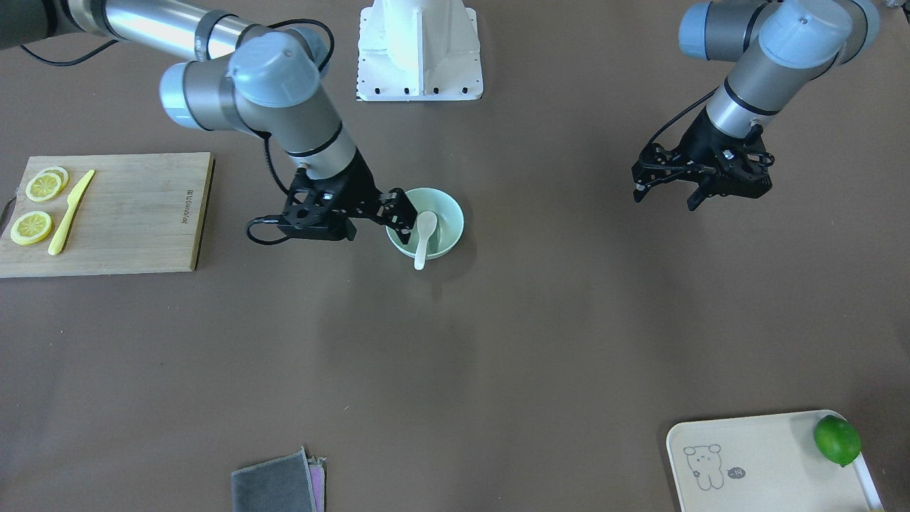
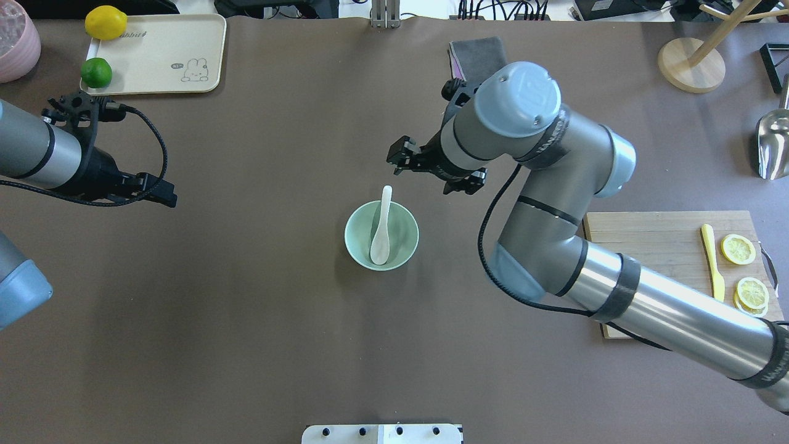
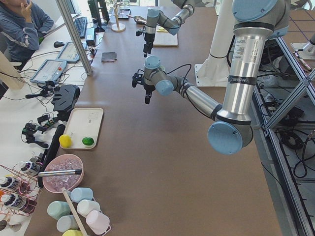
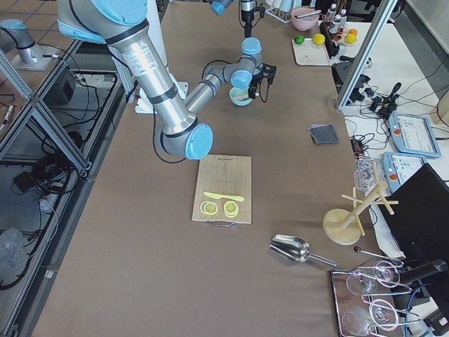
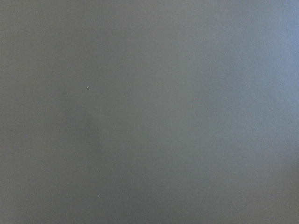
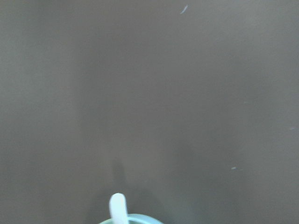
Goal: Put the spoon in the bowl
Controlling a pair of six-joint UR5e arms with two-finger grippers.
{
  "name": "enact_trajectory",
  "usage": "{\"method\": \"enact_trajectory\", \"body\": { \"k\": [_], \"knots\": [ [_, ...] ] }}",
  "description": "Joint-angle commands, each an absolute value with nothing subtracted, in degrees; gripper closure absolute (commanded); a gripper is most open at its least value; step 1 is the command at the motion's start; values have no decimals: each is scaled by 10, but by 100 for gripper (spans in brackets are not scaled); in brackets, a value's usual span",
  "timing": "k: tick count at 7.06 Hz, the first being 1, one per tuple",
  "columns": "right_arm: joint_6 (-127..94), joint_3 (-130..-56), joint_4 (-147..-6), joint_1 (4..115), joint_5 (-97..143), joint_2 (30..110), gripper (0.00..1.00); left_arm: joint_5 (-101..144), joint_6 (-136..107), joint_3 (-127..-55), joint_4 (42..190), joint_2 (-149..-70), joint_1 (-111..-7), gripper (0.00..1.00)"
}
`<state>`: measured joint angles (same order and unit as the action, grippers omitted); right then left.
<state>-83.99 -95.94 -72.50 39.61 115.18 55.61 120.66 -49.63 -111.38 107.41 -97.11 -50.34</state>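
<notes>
Two arms of mine reached over the brown table, the biggest thing before me. At its end on my right lay a wooden cutting board, and at the far corner on my left sat a cream tray with a small animal drawing. A folded grey cloth lay at the table's far edge.

My right claw hung just beside the bowl, one finger over its rim. Its jaws were spread and gripped nothing. My left claw hovered well apart on the other side, also spread and empty, above bare table.

That mint-green bowl stood upright near the middle of the table. The spoon lay in it, scoop down inside, its handle leaning on the far rim and poking out past it. My right wrist camera caught only the handle's tip and a sliver of rim at the bottom edge.

On the board lay a yellow knife next to some lemon slices. A lime rested on the tray's corner.
</notes>
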Motion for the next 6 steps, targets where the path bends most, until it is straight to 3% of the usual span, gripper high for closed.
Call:
{"method": "enact_trajectory", "body": {
  "k": [1,4,6],
  "knots": [
    [-688,-1045,-726,493,1234,701,0,1208,-373,-1114,1050,-927,-568,2],
    [-362,-1042,-727,667,1335,872,0,1279,-54,-1094,969,-860,-768,2],
    [-184,-1042,-770,767,1355,946,0,1288,65,-1044,974,-821,-832,2]
  ]
}}
